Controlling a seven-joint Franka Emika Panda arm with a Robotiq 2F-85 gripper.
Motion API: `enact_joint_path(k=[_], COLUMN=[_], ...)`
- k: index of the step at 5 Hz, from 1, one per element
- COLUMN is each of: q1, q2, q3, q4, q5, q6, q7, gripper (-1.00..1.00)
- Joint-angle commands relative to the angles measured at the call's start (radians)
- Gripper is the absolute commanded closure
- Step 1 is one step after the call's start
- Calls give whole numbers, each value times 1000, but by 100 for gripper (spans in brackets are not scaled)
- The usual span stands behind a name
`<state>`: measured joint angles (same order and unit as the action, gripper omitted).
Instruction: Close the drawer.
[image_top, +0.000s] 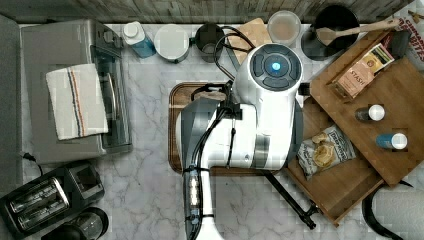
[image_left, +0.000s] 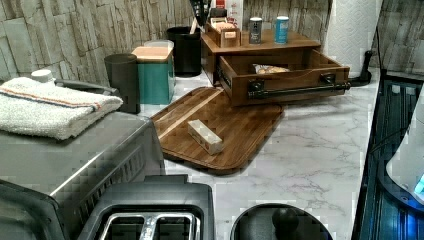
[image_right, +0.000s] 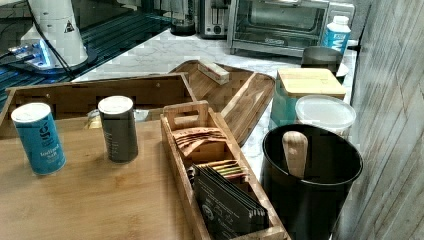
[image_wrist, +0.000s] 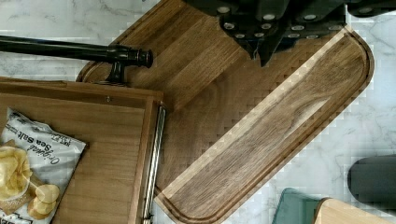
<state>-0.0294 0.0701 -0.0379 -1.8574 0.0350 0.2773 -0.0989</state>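
Note:
The wooden drawer stands pulled out from under the cabinet top, with a bag of chips inside. Its long black bar handle runs across the drawer front. In the wrist view the drawer, its handle and the chips lie off to one side. My gripper hovers above the dark serving tray beside the handle's end, fingers shut with nothing between them. In the top view my white arm covers the tray.
A small box lies on the tray. Two shakers and a tea caddy stand on the cabinet top. A teal canister, a black utensil pot, a toaster oven and a toaster ring the marble counter.

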Motion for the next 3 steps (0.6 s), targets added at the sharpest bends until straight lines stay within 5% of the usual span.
enact_joint_path(k=[1, 3], q1=[-2, 42], q2=[0, -79], q3=[0, 44], q4=[-10, -206], q5=[4, -29], q6=[0, 201], q7=[0, -138], gripper=[100, 100])
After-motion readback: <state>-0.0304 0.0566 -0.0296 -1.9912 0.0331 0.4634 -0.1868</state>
